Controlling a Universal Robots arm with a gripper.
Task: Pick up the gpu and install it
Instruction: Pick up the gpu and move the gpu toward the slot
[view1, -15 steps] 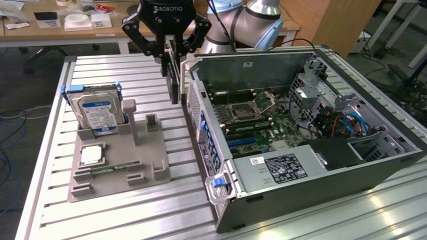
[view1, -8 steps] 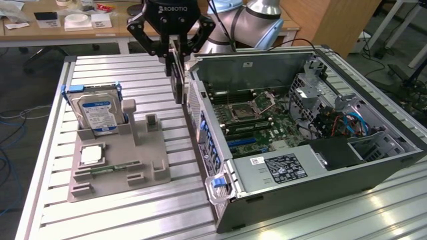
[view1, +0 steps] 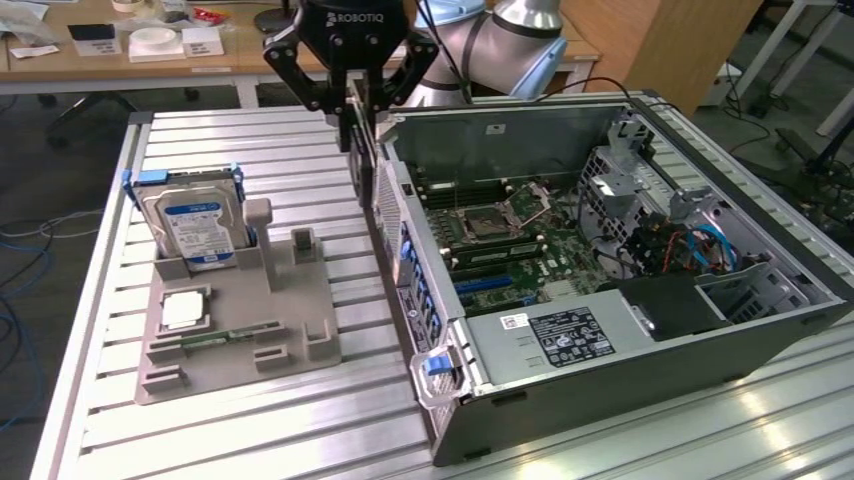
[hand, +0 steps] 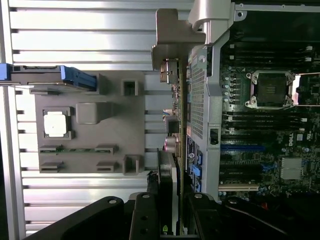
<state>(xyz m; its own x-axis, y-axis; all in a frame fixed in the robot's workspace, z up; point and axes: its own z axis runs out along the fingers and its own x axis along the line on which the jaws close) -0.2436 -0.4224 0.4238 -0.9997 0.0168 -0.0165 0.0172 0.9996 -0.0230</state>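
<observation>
**Q:** State the layout, largest item first.

**A:** A slotted aluminium table (view1: 240, 440) carries the whole setup. An open computer case (view1: 641, 400) lies on its side at the centre and right of the frame, with the motherboard (view1: 521, 240) exposed. A grey fixture tray (view1: 287, 330) sits at centre left. It holds an upright hard drive (view1: 194, 230), a flat CPU (view1: 183, 310) and a narrow memory stick (view1: 214, 338).

**Q:** State the gripper condition.

**A:** The gripper (view1: 358, 112) is at top centre. Its fingers are set narrow and clamp the upper part of the gpu (view1: 360, 170).

**Q:** State the gpu position.

**A:** It hangs upright and edge-on, clear of the tray. It is just beside the case's rear panel (view1: 400, 240), on the exterior view's left of it. Whether card and panel touch cannot be determined.
</observation>
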